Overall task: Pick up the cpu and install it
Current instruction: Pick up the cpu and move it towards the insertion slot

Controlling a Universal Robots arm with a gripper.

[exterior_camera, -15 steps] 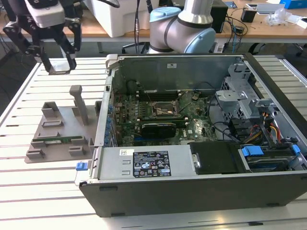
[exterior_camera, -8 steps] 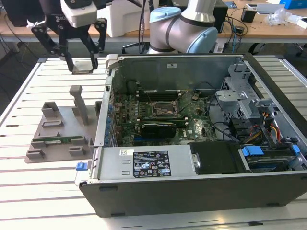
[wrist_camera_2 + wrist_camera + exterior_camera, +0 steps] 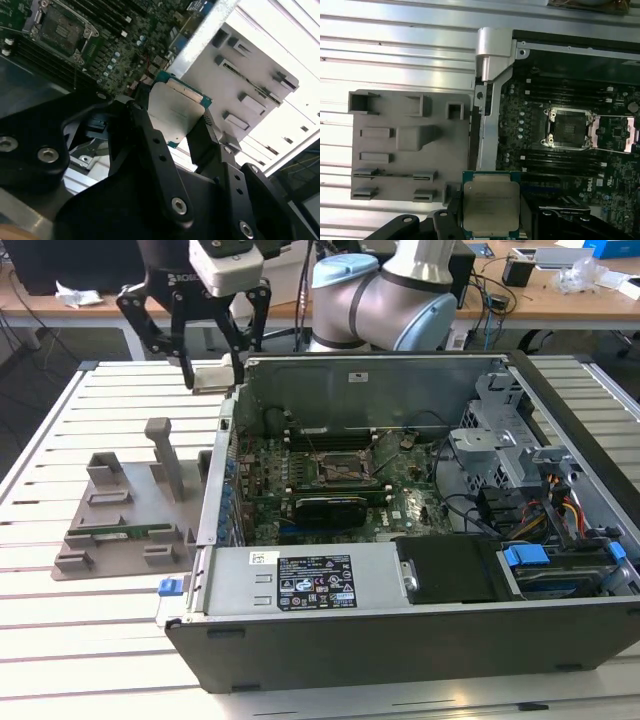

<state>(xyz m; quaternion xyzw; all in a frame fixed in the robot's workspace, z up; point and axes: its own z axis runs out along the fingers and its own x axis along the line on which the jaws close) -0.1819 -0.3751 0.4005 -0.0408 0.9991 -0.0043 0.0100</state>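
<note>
One cpu [image 3: 491, 205], pinched by its edges between the gripper [image 3: 491, 214] fingers [image 3: 150, 140]. It's up in the air by the case wall [image 3: 485, 115], between the grey parts tray [image 3: 405, 145] and the motherboard. The socket [image 3: 568, 129] is open, looks empty, well apart. That hold looks thin to me, so the chip could tilt or slip and land crooked on the pins.

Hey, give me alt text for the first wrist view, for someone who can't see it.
The gripper holds the cpu by its edges, silvery top facing the camera. Beyond it lie a grey parts holder on the slatted table and the motherboard's open socket.
</note>
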